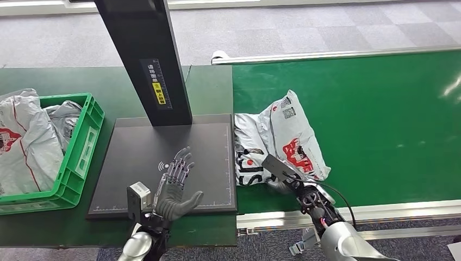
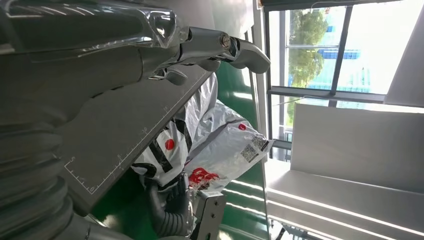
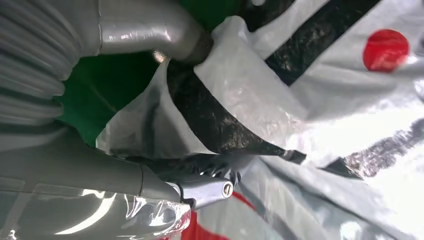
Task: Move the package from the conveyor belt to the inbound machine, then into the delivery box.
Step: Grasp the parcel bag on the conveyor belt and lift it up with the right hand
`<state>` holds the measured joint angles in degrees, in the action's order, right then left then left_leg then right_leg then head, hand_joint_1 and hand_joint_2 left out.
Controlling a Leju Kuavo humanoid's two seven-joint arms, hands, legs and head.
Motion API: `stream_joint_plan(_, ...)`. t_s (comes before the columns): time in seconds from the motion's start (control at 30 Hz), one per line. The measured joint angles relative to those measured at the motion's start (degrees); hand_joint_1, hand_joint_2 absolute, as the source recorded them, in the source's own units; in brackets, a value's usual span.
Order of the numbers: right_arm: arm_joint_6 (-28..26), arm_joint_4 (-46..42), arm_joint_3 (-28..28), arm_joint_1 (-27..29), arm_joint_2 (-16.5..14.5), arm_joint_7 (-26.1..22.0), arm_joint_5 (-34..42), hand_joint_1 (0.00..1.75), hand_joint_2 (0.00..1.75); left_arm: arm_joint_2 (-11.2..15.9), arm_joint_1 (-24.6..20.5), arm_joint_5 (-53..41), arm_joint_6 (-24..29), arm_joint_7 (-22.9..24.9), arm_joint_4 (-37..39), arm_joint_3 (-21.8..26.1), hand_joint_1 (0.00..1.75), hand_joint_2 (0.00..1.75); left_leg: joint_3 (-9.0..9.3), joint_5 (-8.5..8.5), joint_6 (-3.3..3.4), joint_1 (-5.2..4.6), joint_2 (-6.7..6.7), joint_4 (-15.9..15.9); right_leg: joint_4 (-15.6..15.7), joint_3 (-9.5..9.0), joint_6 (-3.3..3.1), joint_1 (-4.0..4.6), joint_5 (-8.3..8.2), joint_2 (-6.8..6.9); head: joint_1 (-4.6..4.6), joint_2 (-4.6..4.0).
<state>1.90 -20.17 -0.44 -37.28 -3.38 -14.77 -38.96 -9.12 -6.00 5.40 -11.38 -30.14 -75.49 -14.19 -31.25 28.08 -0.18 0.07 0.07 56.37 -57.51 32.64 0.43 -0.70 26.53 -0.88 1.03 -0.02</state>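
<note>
Gripping the package (image 1: pixel 282 142) with my right hand (image 1: pixel 296 187) on the belt (image 1: pixel 380 119); left hand (image 1: pixel 175 187) hovering open over the machine (image 1: pixel 136 157). Scanning and the box (image 1: pixel 81 157) are waiting.

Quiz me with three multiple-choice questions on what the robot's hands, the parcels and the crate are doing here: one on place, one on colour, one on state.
1. Where does the package lie?
A. on the green conveyor belt
B. in the crate
C. on the floor

2. What colour is the crate?
A. blue
B. green
C. red

3. What is the left hand doing?
A. gripping a package
B. pressing the crate
C. held open over the dark scanner plate

Answers: 1 A, it rests on the belt beside the plate, with the right hand on it. 2 B, its walls are bright green. 3 C, its fingers are spread and empty.
</note>
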Motion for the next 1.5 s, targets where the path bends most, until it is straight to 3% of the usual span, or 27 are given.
stream_joint_plan(0.17,-1.24,-1.38,-0.87,1.10,-0.43,-7.23,4.28,1.75,1.75,0.01,0.01,0.07,0.59,0.20,-0.01,0.13,0.00,1.75,-0.06,-0.01,0.01,0.00,-0.04,0.00,-0.01,0.03,0.00,0.00,0.00,0.02,0.02,0.00)
stream_joint_plan(0.27,-0.63,-6.46,-1.19,4.17,-0.69,-10.64,9.37,1.75,1.75,0.03,0.03,-0.07,0.80,0.24,-0.08,0.36,0.00,1.75,-0.19,-0.01,0.01,0.00,-0.08,0.00,-0.01,0.14,0.00,0.00,0.00,0.04,0.02,0.00)
stream_joint_plan(0.47,2.24,-29.08,-1.25,16.84,-0.52,-7.31,19.67,1.75,1.75,0.32,0.76,-1.25,1.45,0.21,-1.29,2.08,0.00,1.75,-0.42,0.01,0.01,0.00,-0.30,0.00,-0.01,0.31,0.04,-0.01,0.07,0.18,0.02,0.00)
stream_joint_plan(0.73,0.31,-59.78,-4.72,34.55,0.50,-7.53,20.30,1.75,1.75,0.42,3.69,-3.47,1.66,-1.28,-4.02,5.32,0.00,1.75,-0.53,0.06,0.00,0.00,-0.41,0.00,0.01,0.37,0.10,-0.01,0.15,0.30,0.02,0.00)
stream_joint_plan(1.0,-1.08,-73.68,-6.39,40.77,1.19,-9.92,18.52,1.75,1.75,0.32,5.61,-4.46,1.73,-2.13,-6.30,6.86,0.00,1.75,-0.44,0.06,0.01,-0.01,-0.38,-0.01,0.01,0.28,0.09,-0.02,0.15,0.29,0.02,0.00)
stream_joint_plan(1.17,0.27,-78.95,-4.95,39.47,2.47,-10.23,16.39,1.75,1.75,0.29,6.63,-6.24,2.62,-3.45,-7.97,8.04,0.00,1.75,-0.48,0.06,0.01,0.00,-0.32,-0.01,0.00,0.26,0.09,-0.02,0.14,0.26,0.01,0.00)
stream_joint_plan(1.4,4.22,-73.48,2.82,25.71,4.07,-5.19,14.23,1.75,1.75,0.34,4.24,-9.56,4.22,-3.97,-8.27,10.47,0.00,1.75,-0.35,-0.11,0.07,0.00,-0.26,-0.01,-0.01,0.18,0.03,-0.01,0.02,0.26,0.01,0.00)
stream_joint_plan(1.5,7.63,-67.33,6.04,19.14,4.28,-3.15,14.47,1.75,1.75,0.72,3.28,-10.50,5.83,-4.15,-8.28,11.88,0.00,1.75,-0.44,-0.14,0.04,0.01,-0.15,-0.02,-0.05,0.20,0.01,0.00,-0.05,0.18,0.01,0.00)
